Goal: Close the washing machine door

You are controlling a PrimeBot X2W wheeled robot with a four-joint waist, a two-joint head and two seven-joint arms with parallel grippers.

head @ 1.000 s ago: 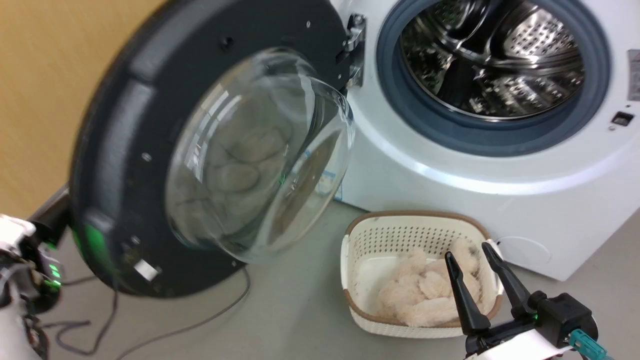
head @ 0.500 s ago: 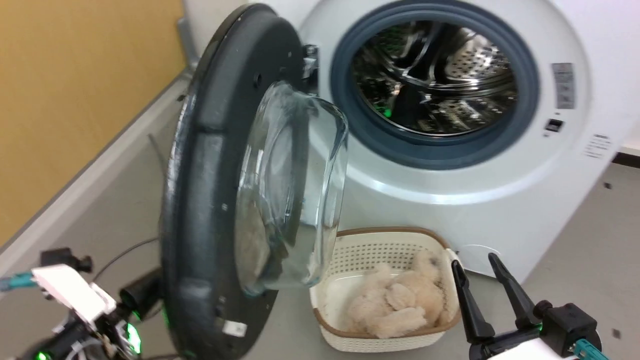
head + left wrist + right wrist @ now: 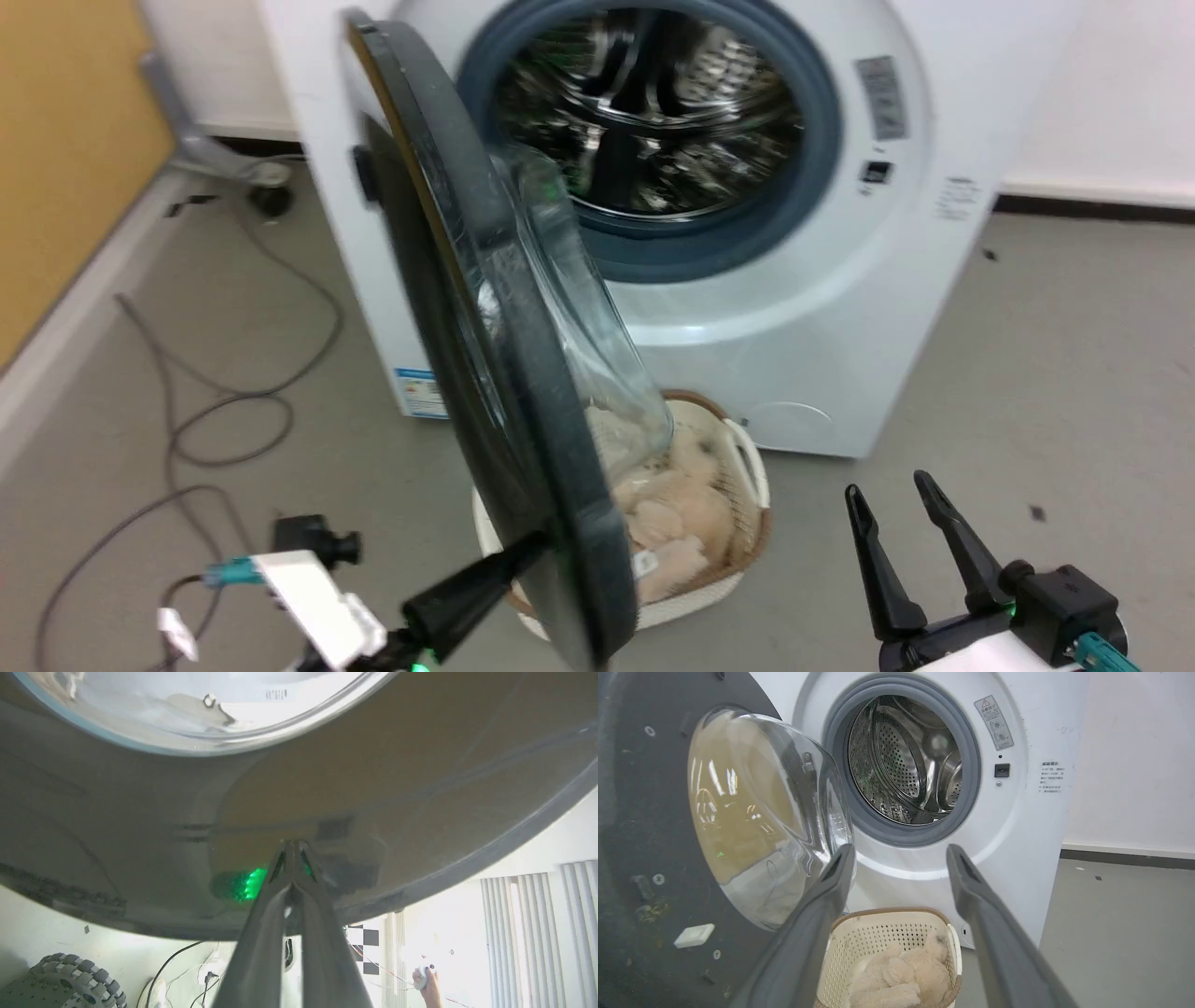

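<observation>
both jaws in view: left jaws clenched, tips on half-open washing machine door [image 3: 527,373]; right jaws released near basket [image 3: 752,467].

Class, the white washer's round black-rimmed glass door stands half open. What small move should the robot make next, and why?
Probably drive the left end effector toward the white front-loading washing machine, swinging the round black-rimmed glass door shut. Its closed fingertips rest against the door's glossy outer face near the rim, and the grey-sealed drum opening stands uncovered.
</observation>
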